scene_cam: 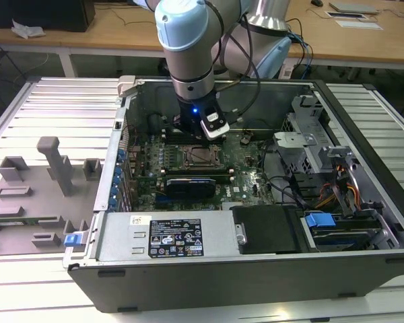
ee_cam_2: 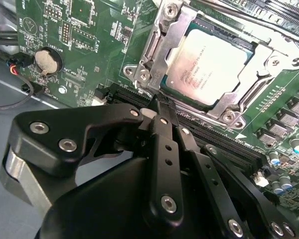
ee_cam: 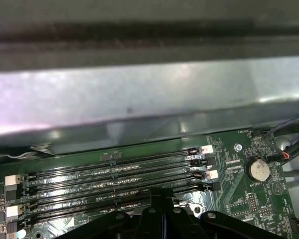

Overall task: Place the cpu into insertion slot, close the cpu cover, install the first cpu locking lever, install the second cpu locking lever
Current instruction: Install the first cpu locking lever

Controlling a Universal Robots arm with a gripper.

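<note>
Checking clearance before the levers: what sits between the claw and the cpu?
In the second wrist view, the grey frame edge of the cpu cover lies between the claw and the cpu.

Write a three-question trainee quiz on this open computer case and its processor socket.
1. True or false: the flat square silver-topped cpu lies inside the dark-rimmed square insertion slot.
2. The thin grey metal cpu cover is: A) down around the chip, B) raised upright, C) lying outside the case.
3. Fill in: the round silver coin cell sits on the ____ circuit board.
Key: 1 true; 2 A; 3 green.
</note>
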